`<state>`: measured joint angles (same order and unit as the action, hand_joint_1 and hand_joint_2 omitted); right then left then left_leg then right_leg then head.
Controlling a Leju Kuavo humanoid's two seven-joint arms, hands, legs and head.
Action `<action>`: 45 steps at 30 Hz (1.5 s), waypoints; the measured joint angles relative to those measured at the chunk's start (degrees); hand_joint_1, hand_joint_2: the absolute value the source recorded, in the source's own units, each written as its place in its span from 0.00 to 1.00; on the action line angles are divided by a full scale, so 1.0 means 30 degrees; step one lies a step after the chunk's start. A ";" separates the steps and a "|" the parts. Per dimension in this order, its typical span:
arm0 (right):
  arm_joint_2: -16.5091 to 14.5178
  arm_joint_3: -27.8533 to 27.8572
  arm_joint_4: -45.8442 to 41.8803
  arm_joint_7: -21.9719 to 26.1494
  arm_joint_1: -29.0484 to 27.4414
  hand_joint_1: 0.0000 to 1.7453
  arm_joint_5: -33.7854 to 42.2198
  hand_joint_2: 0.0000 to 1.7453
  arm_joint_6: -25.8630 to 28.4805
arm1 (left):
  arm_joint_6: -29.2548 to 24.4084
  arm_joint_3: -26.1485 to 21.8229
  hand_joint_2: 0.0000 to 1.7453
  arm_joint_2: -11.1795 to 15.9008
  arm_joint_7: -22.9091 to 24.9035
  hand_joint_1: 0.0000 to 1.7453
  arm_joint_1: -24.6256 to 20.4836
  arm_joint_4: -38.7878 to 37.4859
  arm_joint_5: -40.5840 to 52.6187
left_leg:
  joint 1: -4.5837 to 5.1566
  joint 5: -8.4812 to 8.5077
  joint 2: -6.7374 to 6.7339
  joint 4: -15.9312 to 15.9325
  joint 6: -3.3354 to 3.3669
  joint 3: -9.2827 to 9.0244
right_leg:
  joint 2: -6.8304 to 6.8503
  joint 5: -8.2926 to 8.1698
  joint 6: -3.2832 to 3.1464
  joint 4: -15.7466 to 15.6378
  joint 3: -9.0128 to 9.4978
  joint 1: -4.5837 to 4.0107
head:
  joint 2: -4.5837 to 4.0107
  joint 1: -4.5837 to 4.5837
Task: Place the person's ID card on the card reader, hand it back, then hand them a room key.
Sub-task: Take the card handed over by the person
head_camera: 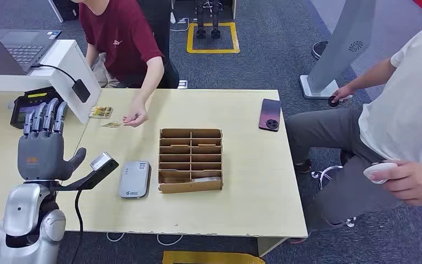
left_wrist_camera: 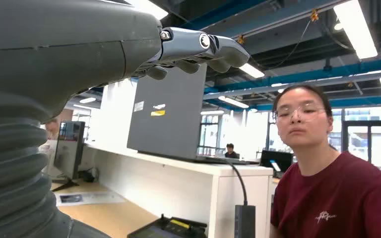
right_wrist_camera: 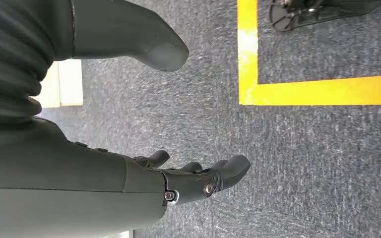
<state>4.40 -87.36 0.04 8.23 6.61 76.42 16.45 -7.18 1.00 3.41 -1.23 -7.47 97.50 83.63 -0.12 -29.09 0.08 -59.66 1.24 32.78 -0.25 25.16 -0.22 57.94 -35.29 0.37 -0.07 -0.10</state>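
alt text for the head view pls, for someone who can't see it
The robot's left hand is raised open above a light wooden table, while a person in a dark red shirt holds a card low over the far side. A grey card reader sits beside a cardboard slotted box; a phone lies further right.

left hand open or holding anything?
Open. The robot's left hand is raised over the table with its fingers straight and apart, thumb out, nothing in it.
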 joint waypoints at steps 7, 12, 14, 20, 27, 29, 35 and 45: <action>0.0031 0.0000 0.0000 0.0261 0.0106 0.00 -0.0981 1.00 0.0027 | 0.0124 -0.1012 1.00 -0.0441 0.0388 0.00 -0.0367 -0.0998 0.1234 | -0.0001 0.0001 -0.0006 0.0000 -0.0001 0.0001 | -0.0002 -0.0006 -0.0006 0.0001 0.0001 -0.0001 | 0.0000 -0.0006; 0.0035 0.0004 0.0004 0.0427 0.0218 0.00 -0.1264 1.00 0.0053 | -0.0162 -0.1741 1.00 -0.0626 0.0404 0.00 -0.0440 -0.1644 0.1619 | -0.0002 0.0003 -0.0004 0.0000 -0.0002 0.0001 | 0.0002 -0.0005 -0.0006 0.0002 0.0000 -0.0002 | 0.0000 0.0000; 0.0040 0.0004 0.0009 0.0410 0.0243 0.00 -0.1316 1.00 0.0060 | -0.0230 -0.1919 1.00 -0.0724 0.0404 0.00 -0.0440 -0.1801 0.1650 | -0.0002 0.0003 -0.0005 0.0000 -0.0002 0.0003 | 0.0003 -0.0005 -0.0005 0.0002 0.0000 -0.0001 | 0.0000 0.0002; 0.0087 0.0006 0.0060 0.0137 0.0247 0.00 -0.1371 1.00 0.0055 | -0.0373 -0.2547 1.00 -0.1181 0.0339 0.00 -0.0418 -0.2178 0.1530 | -0.0001 0.0001 -0.0005 0.0000 0.0001 0.0010 | 0.0006 -0.0002 -0.0003 0.0000 0.0000 0.0000 | 0.0000 0.0005; 0.0138 0.0004 0.0084 0.0033 0.0243 0.00 -0.1344 1.00 0.0055 | -0.0397 -0.2948 1.00 -0.1524 0.0259 0.00 -0.0406 -0.2351 0.1318 | -0.0001 0.0000 -0.0005 -0.0001 0.0002 0.0010 | 0.0008 -0.0003 -0.0003 0.0000 0.0000 -0.0001 | 0.0000 0.0005; 0.0144 0.0004 0.0087 0.0033 0.0242 0.00 -0.1344 1.00 0.0055 | -0.0397 -0.3015 1.00 -0.1579 0.0259 0.25 -0.0406 -0.2358 0.1318 | -0.0001 0.0001 -0.0005 0.0000 0.0001 0.0009 | 0.0008 -0.0003 -0.0003 0.0000 -0.0001 -0.0001 | 0.0000 0.0005; 0.0149 0.0005 0.0087 0.0004 0.0244 0.00 -0.1344 1.00 0.0055 | -0.0390 -0.3160 1.00 -0.1684 -0.0076 1.00 -0.0397 -0.2360 0.1244 | -0.0002 0.0001 -0.0004 0.0000 0.0001 0.0009 | 0.0008 -0.0002 -0.0003 0.0001 -0.0001 -0.0002 | 0.0000 0.0004; 0.0157 0.0004 0.0087 0.0055 0.0247 0.00 -0.1315 1.00 0.0091 | -0.0334 -0.3185 1.00 -0.1876 -0.0833 1.00 -0.0278 -0.2360 0.0134 | -0.0001 0.0000 -0.0004 -0.0001 0.0002 0.0012 | 0.0008 -0.0002 -0.0003 0.0000 0.0000 0.0000 | 0.0000 0.0004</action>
<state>4.87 -87.35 0.31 8.39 7.36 72.48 16.72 -8.18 -8.55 -2.22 -3.73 -8.30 90.42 84.03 -0.12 -29.09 0.07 -59.66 1.24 32.82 -0.23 25.16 -0.23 57.94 -35.29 0.37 -0.07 -0.09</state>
